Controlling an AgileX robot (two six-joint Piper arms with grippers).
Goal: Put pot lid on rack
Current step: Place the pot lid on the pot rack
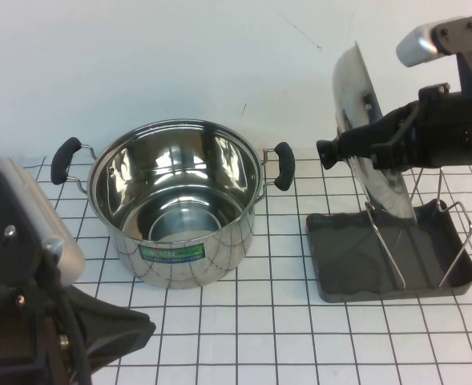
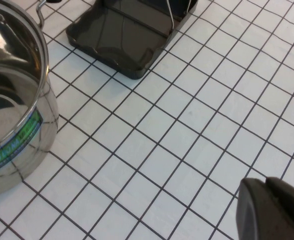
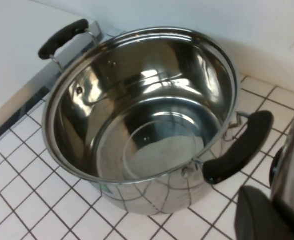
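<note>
The round shiny steel pot lid (image 1: 364,120) is held on edge above the dark grey rectangular rack (image 1: 356,257), the right gripper (image 1: 344,151) clamped on its black knob. The steel pot (image 1: 175,204) sits well apart on the gridded tabletop (image 1: 284,337). The left gripper (image 1: 99,333) hangs near the front edge; its fingers' state cannot be told.

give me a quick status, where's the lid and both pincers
Right pincer over the rack, shut on the pot lid, lid upright but not yet down between the wire dividers. Left pincer parked low, near side, idle. Pot clear of rack.
</note>
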